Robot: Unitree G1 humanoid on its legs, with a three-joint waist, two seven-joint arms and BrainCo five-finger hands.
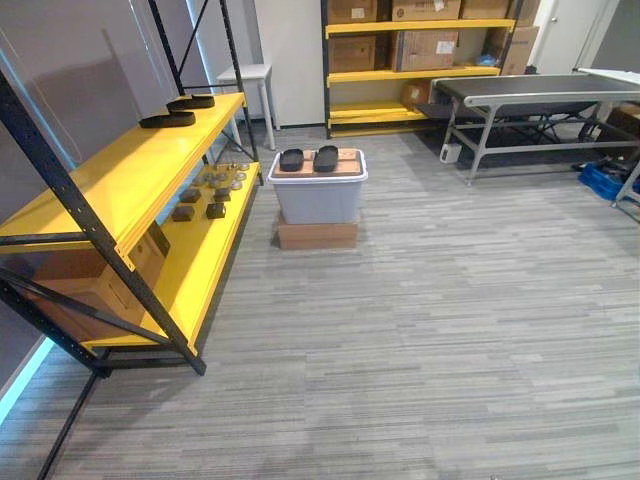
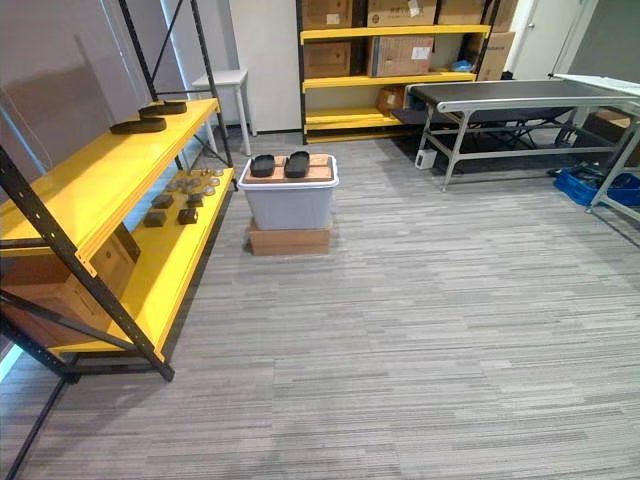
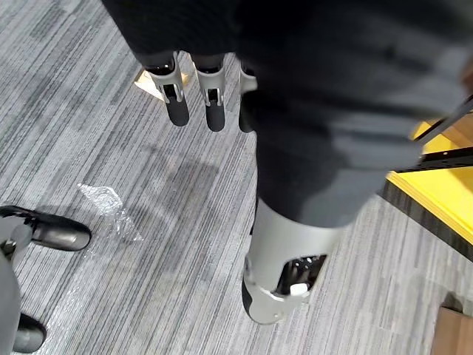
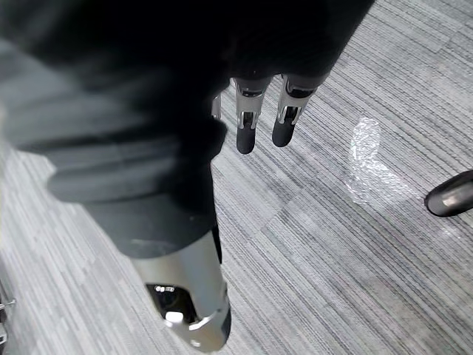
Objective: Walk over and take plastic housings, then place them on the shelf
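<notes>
Approach to the bin, both hands empty

Shelving comes first: the yellow shelf (image 1: 120, 180) runs along the nine-to-ten o'clock side of the head views. Two housings (image 1: 167, 120) lie on its upper level, well apart from the pickup spot. At twelve o'clock a grey bin (image 1: 318, 198) stands on a cardboard box (image 1: 317, 235). On top of it two black plastic housings (image 1: 291, 159) lie side by side, waiting to be taken.

I judge the step in hand to be the walk-over, with open carpet (image 1: 420, 330) between robot and bin. The next move calls for closing that gap straight ahead, then raising an arm over the bin's top.

The left hand (image 3: 177, 111) and the right hand (image 4: 245, 137) each hang toward the carpet. Their fingers are straight and loosely spread, and they hold nothing.
</notes>
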